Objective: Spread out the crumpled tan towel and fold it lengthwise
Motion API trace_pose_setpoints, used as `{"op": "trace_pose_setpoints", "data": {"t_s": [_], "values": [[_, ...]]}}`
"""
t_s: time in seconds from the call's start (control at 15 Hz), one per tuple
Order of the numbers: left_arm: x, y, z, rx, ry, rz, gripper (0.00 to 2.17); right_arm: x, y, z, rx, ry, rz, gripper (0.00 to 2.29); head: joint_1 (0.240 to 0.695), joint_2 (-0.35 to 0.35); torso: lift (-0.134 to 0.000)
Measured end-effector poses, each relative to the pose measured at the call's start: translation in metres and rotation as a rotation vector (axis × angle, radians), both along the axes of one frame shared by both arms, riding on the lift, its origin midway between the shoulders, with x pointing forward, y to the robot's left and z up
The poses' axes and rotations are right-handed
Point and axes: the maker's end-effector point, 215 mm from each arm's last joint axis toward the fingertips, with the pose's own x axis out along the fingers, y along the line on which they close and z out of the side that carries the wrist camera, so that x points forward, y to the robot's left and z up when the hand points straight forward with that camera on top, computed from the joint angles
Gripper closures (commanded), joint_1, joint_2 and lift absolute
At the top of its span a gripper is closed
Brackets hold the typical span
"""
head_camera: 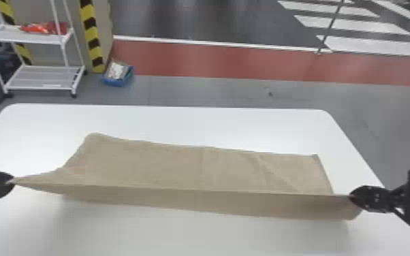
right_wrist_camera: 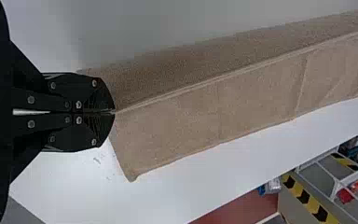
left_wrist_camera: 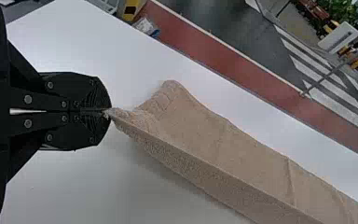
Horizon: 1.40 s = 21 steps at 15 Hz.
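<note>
The tan towel [head_camera: 180, 166] stretches across the white table, its far part lying flat and its near edge lifted in a taut line between both grippers. At the left, my left gripper [head_camera: 10, 182] is shut on one near corner; the left wrist view has this gripper [left_wrist_camera: 108, 112] pinching the tip of the towel [left_wrist_camera: 205, 140]. On the right, my right gripper [head_camera: 352, 195] is shut on the other end of that edge, with a flap hanging below it. In the right wrist view the gripper [right_wrist_camera: 113, 112] holds the towel [right_wrist_camera: 182, 116] at its folded-looking edge.
The white table [head_camera: 167, 119] has rounded far corners. Behind it on the floor stand a white wheeled rack [head_camera: 44, 78] and a blue bin [head_camera: 117, 76], beside a pillar with yellow and black stripes [head_camera: 92, 37].
</note>
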Motion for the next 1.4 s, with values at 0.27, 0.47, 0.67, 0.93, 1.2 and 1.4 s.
{"op": "trace_pose_setpoints", "data": {"t_s": [0.27,0.47,0.67,0.93,1.2,1.4], "values": [[0.012,-0.021,0.004,0.018,0.009,-0.054,2.09,0.021,-0.012,0.009,0.042,-0.021,-0.058,2.08,0.695,-0.165,-0.124],[0.035,-0.045,0.002,0.08,0.018,-0.11,2.09,0.038,-0.031,0.016,0.072,-0.025,-0.126,2.08,0.695,-0.216,-0.124],[0.062,-0.074,-0.006,0.122,0.045,-0.168,2.09,0.053,-0.043,0.011,0.079,-0.005,-0.174,2.08,0.695,-0.248,-0.124],[0.084,-0.106,-0.006,0.146,0.05,-0.219,2.09,0.07,-0.072,0.021,0.079,-0.006,-0.238,2.08,0.695,-0.301,-0.124],[0.077,-0.129,-0.009,0.145,0.059,-0.258,2.09,0.076,-0.1,0.03,0.101,-0.018,-0.308,2.08,0.695,-0.35,-0.124],[0.085,-0.137,-0.008,0.147,0.055,-0.268,2.09,0.087,-0.1,0.03,0.119,-0.013,-0.318,2.08,0.695,-0.35,-0.124]]}}
